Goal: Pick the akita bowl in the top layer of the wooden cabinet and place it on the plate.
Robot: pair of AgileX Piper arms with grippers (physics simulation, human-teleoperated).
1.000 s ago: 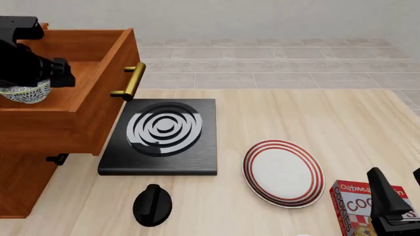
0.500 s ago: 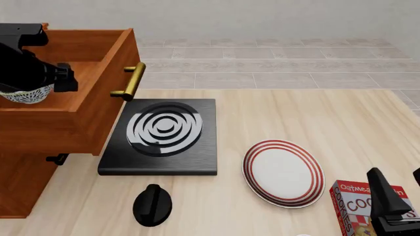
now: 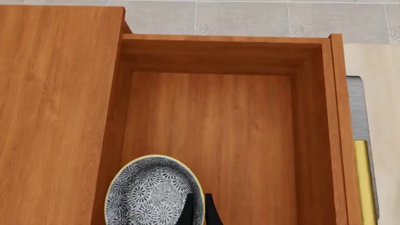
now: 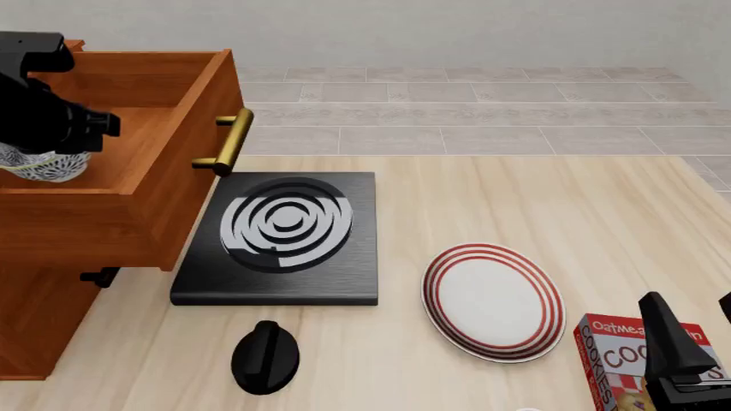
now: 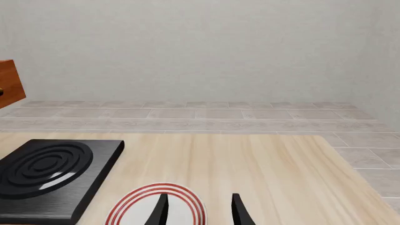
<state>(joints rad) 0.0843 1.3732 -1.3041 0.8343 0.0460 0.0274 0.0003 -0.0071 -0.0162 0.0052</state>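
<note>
My left gripper [image 3: 197,210] reaches down into the open top layer [image 4: 171,175], the pulled-out reddish-brown drawer box of the tall wooden cabinet [image 4: 40,321], and in its wrist camera I see two thin black fingertips [image 3: 186,211] almost touching, pinched on the near rim of the akita bowl [image 3: 154,191], a small round bowl with a fine black-and-white flower-like pattern and a pale rim. From the front, the bowl [image 4: 40,164] peeks out under the bulky black left arm at the drawer's far left side; whether it rests on the drawer floor or hangs just above it, I cannot tell. The drawer holds nothing else I can see, just smooth wood grain, with a brass bar handle [image 4: 228,141] on its front. Beside the cabinet on the pale wooden table [image 4: 549,205] lies a black square slab with grey-white concentric rings [image 4: 282,235], a black knob [image 4: 266,357] nearer me, and to the right the round white plate with red rings [image 4: 494,300], bare. My right gripper [image 5: 197,211] hangs low to the right of that plate, jaws apart and gripping nothing, beside a red cookie box [image 4: 622,360].
</note>
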